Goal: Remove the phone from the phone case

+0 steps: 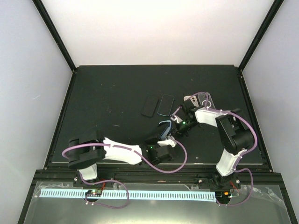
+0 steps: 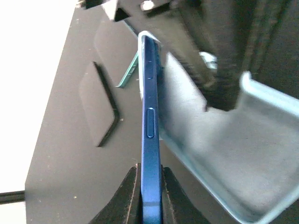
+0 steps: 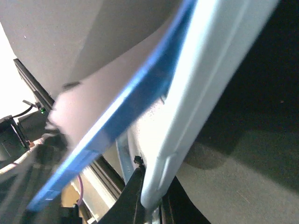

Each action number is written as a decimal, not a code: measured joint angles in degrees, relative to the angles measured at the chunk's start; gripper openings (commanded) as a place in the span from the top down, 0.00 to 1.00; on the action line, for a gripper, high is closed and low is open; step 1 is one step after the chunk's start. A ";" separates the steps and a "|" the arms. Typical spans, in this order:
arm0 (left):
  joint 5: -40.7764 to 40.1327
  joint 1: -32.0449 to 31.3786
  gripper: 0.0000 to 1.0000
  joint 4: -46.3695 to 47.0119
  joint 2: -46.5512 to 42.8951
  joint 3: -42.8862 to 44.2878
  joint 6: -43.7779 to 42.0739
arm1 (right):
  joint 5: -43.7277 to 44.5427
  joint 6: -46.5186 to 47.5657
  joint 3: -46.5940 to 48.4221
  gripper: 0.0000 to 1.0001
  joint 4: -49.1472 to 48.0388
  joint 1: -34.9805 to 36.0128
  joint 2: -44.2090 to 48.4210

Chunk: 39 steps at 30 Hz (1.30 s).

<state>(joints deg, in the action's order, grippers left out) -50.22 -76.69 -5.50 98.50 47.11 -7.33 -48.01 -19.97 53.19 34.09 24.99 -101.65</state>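
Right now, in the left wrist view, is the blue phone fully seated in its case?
No, the pale case gapes away from the blue phone, which the left gripper pinches by its edge.

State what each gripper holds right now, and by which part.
The left gripper clamps the blue phone at its near end, across its two faces. The right gripper pinches the pale case by its edge wall.

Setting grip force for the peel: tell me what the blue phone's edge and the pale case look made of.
The phone: edge looks like satin blue metal, evenly sheened, with a recessed side button; painted plastic is possible. The case: probably flexible plastic or silicone, pale, cloudy, matte; its wall curves away from the phone.
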 measured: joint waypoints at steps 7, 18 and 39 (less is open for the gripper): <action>-4.04 -0.09 0.99 -1.01 -7.43 -0.07 5.05 | 6.27 -0.33 -2.91 0.99 -0.55 0.04 8.39; -10.80 -0.31 0.99 -15.74 -23.93 -0.11 19.78 | 20.96 8.70 -2.25 0.99 0.22 -1.42 13.66; -10.62 -1.11 0.98 -35.21 0.94 4.76 24.94 | 3.91 20.13 -4.85 0.99 -2.08 -21.14 36.85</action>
<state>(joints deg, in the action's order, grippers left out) -60.84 -77.80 -40.71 99.44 51.88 17.61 -44.10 0.16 48.34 32.01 3.86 -64.79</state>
